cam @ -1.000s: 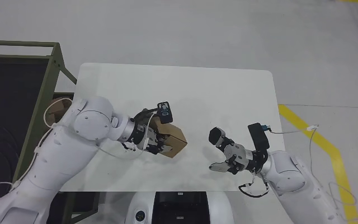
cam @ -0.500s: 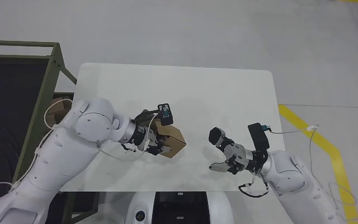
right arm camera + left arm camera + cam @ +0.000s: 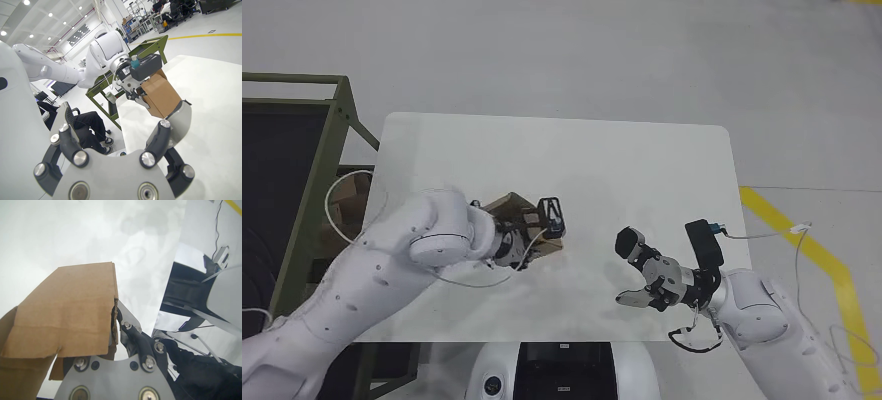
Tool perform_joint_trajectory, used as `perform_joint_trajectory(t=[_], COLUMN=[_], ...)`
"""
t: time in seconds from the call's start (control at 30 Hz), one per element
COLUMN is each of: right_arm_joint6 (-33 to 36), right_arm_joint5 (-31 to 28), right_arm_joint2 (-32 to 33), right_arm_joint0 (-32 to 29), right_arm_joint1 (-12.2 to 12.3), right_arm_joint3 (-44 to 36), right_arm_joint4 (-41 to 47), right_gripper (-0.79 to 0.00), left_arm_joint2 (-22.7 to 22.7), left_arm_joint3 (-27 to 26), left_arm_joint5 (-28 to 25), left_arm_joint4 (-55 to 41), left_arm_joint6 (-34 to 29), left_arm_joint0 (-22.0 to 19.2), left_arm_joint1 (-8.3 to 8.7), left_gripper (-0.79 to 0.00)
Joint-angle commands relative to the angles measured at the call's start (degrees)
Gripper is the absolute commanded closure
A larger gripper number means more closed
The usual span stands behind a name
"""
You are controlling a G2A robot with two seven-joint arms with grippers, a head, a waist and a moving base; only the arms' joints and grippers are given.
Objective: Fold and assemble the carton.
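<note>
Left end effector (image 3: 141, 98) was clamped on an edge of the tilted brown carton (image 3: 510, 208), left of centre in the top view, over the white table (image 3: 642, 160). Right end effector (image 3: 628, 270), lower right of centre, had its fingers spread wide, holding nothing, well apart from the carton.

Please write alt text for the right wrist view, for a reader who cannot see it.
The left gripper grips a brown carton at the white table. The right gripper, open, is in the foreground, apart from the carton.
</note>
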Motion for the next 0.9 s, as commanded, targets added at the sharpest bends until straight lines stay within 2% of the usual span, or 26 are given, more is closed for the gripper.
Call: perform_joint_trajectory(t=[0.0,0.27,0.53,0.7,0.87], right_arm_joint6=[0.0,0.0,0.0,0.0,0.0], right_arm_joint5=[0.0,0.0,0.0,0.0,0.0], right_arm_joint2=[0.0,0.0,0.0,0.0,0.0], right_arm_joint0=[0.0,0.0,0.0,0.0,0.0], right_arm_joint1=[0.0,0.0,0.0,0.0,0.0], right_arm_joint3=[0.0,0.0,0.0,0.0,0.0], right_arm_joint4=[0.0,0.0,0.0,0.0,0.0], right_gripper=[-0.785,-0.785,-0.785,-0.785,-0.785], left_arm_joint2=[3.75,18.42,32.35,37.62,39.95], left_arm_joint3=[0.88,4.56,7.71,8.89,10.92], left_arm_joint5=[-1.07,-2.58,-2.0,-1.73,-0.95], left_arm_joint4=[1.86,3.44,-1.12,-4.52,-5.75], left_arm_joint6=[1.1,2.6,2.02,1.77,0.99], left_arm_joint0=[-2.16,-13.59,-26.2,-31.89,-34.23], left_arm_joint1=[0.59,2.66,3.03,2.34,1.1], left_gripper=[0.0,0.0,0.0,0.0,0.0])
